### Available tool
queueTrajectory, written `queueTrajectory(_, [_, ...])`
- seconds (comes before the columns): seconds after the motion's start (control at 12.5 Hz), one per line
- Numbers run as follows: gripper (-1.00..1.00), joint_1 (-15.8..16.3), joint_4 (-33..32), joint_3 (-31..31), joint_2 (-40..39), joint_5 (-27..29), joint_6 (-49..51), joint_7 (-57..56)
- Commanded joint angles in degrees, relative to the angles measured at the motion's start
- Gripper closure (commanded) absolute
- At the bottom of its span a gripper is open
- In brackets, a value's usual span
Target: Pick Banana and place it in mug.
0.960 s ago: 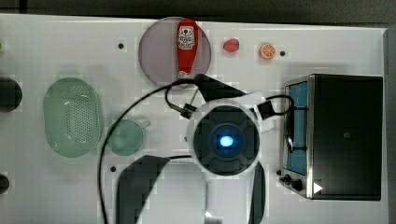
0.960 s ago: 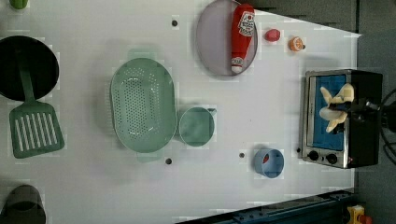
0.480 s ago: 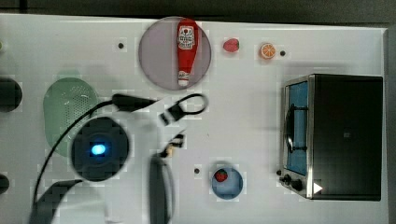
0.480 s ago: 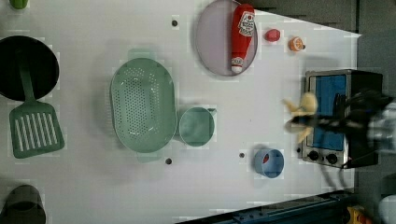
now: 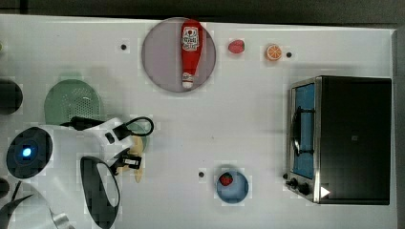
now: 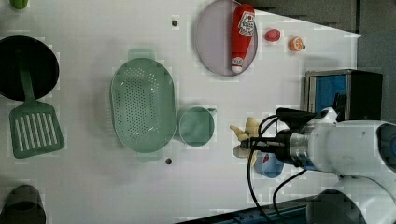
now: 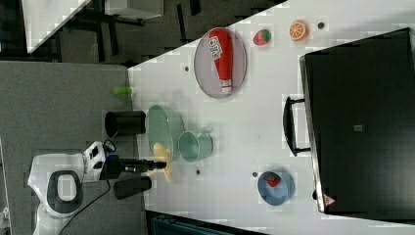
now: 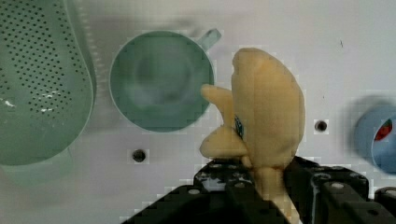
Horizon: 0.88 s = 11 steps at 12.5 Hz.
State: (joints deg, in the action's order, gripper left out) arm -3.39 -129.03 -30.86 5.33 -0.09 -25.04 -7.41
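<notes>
I've got the gripper (image 8: 268,186) clenched on the banana (image 8: 266,121), carried above the desk (image 6: 116,196) just beside the mug (image 6: 196,126), at centre of the left view. The mug sits right against the colander (image 6: 142,105), upright and empty. Main risk as I judge it: the banana hangs off to the side of the rim, not over the opening, so letting go now drops it on the desk. It's also about as long as the mug is wide, so it may catch on the rim or tip out toward the blue bowl (image 6: 268,164).
</notes>
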Motion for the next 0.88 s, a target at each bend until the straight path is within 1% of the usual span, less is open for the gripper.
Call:
queueTrajectory(0.08, [0.42,-0.91,0.74,-2.12,-3.65,1.22,-7.57,10.10])
queueTrajectory(0.4, [0.42,-0.92,-1.94,-2.34,-10.08,0.83,-16.72,11.52])
queueTrajectory(0.56, [0.42,-0.95,-2.12,-2.10,-12.57,0.78,-18.33,13.24])
queueTrajectory(0.64, [0.36,-0.96,-2.22,-1.74,-13.41,0.47,-18.52,15.56])
queueTrajectory(0.72, [0.17,-0.96,-2.43,-1.64,-14.18,0.04,-18.88,17.53])
queueTrajectory(0.88, [-0.30,-0.93,-3.01,-1.65,-15.46,-1.00,-19.71,19.11])
